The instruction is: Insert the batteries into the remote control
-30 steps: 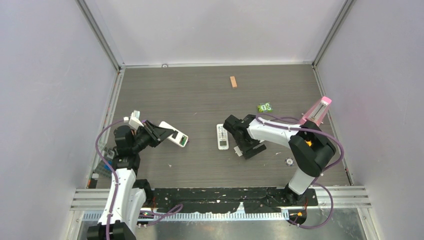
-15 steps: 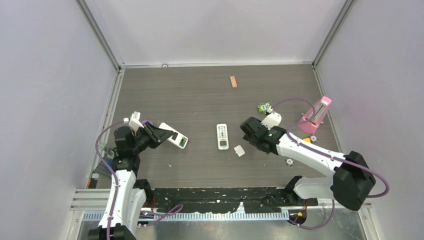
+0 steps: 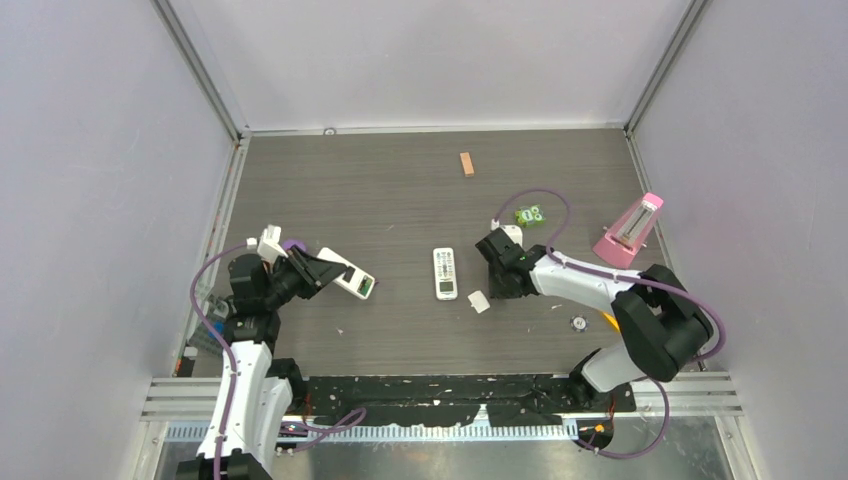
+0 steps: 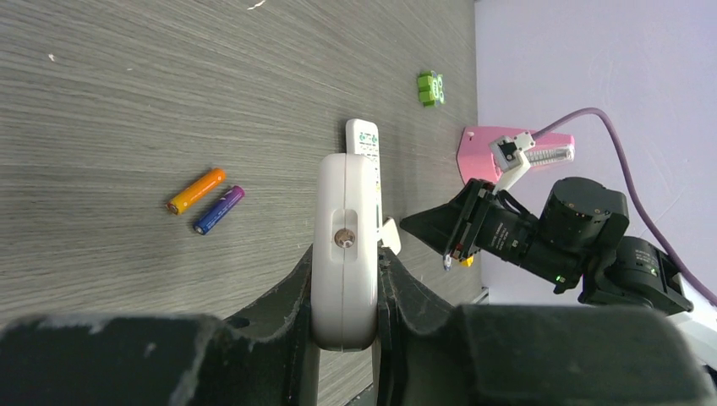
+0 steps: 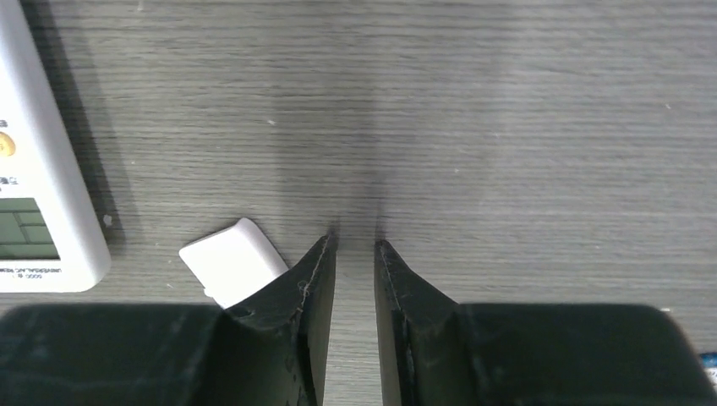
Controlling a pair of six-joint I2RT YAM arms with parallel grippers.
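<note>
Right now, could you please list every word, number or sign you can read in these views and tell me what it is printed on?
"UNIVERSAL": on the table remote, beneath its display; the rest of that print is too small to read.
White marks on the green item: too small to read.
Held remote control in the left end effector: no text visible.

second remote [image 3: 445, 273] at counter [image 3: 400, 190] centre, loose cover [image 3: 479, 301] just at its 4 o'clock, remote control [image 3: 347, 273] at its 9 o'clock, batteries [image 4: 196, 190] side by side on the counter
</note>
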